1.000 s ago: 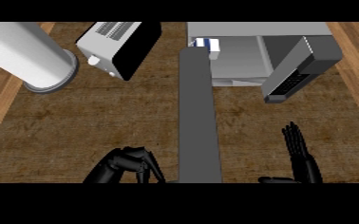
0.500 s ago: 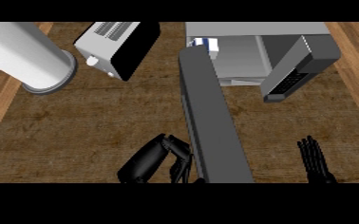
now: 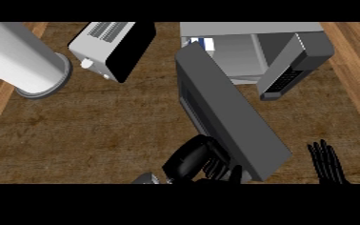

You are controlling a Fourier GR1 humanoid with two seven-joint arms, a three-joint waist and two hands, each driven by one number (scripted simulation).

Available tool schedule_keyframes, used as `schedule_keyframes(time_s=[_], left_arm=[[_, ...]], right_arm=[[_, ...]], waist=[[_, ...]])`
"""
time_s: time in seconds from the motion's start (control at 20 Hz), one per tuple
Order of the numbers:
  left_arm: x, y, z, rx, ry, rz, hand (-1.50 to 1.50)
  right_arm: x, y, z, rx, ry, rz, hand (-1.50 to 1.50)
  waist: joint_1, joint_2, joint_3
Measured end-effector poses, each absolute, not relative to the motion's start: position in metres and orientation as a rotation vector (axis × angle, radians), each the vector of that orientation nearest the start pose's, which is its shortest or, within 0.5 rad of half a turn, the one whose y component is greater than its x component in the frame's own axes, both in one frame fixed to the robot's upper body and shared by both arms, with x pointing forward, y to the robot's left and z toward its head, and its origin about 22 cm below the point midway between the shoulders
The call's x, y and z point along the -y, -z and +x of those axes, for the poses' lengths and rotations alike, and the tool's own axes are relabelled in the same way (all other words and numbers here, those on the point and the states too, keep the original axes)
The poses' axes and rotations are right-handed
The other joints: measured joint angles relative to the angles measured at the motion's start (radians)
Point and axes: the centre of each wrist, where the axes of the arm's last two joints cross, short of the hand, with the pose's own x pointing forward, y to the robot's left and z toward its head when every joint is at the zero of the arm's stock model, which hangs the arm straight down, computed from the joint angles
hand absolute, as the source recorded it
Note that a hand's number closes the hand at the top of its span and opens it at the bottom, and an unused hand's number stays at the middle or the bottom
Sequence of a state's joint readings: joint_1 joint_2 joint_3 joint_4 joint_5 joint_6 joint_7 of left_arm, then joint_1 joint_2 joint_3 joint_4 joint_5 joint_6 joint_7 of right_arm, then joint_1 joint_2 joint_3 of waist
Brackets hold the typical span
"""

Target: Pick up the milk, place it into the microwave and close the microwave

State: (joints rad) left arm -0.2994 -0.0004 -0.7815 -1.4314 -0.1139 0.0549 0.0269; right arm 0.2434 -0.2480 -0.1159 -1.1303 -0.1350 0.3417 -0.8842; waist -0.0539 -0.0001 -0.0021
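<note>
Head view: left hand [image 3: 191,161] against microwave door [image 3: 228,110]; milk [image 3: 200,43] inside microwave [image 3: 246,28].

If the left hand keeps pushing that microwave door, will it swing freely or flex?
Likely stiff: the microwave door shows as one flat slab. It probably swings on its hinge by the microwave. The left hand presses near its free end, so it should turn easily.
</note>
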Motion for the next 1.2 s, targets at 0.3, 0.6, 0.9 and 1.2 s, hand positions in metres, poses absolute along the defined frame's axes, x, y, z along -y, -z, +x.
schedule_keyframes(time_s=[0.3, 0.6, 0.9, 1.2], left_arm=[[-0.012, -0.014, 0.230, 1.564, 0.874, -0.422, 1.50], [-0.002, -0.014, 0.243, 1.563, 0.763, -0.375, -1.50], [-0.001, -0.017, 0.262, 1.598, 0.626, -0.349, 1.50], [-0.004, -0.028, 0.291, 1.663, 0.475, -0.253, 1.50]], right_arm=[[0.348, 0.087, 0.143, 1.898, -0.016, 0.160, -1.50], [0.339, 0.060, 0.153, 1.944, -0.043, 0.258, -1.50], [0.333, 0.038, 0.162, 1.975, -0.089, 0.327, -1.50], [0.332, 0.021, 0.163, 1.976, -0.120, 0.394, -1.50]], waist=[[-0.040, 0.005, -0.001], [-0.092, 0.014, -0.003], [-0.144, 0.031, -0.004], [-0.183, 0.040, -0.004]])
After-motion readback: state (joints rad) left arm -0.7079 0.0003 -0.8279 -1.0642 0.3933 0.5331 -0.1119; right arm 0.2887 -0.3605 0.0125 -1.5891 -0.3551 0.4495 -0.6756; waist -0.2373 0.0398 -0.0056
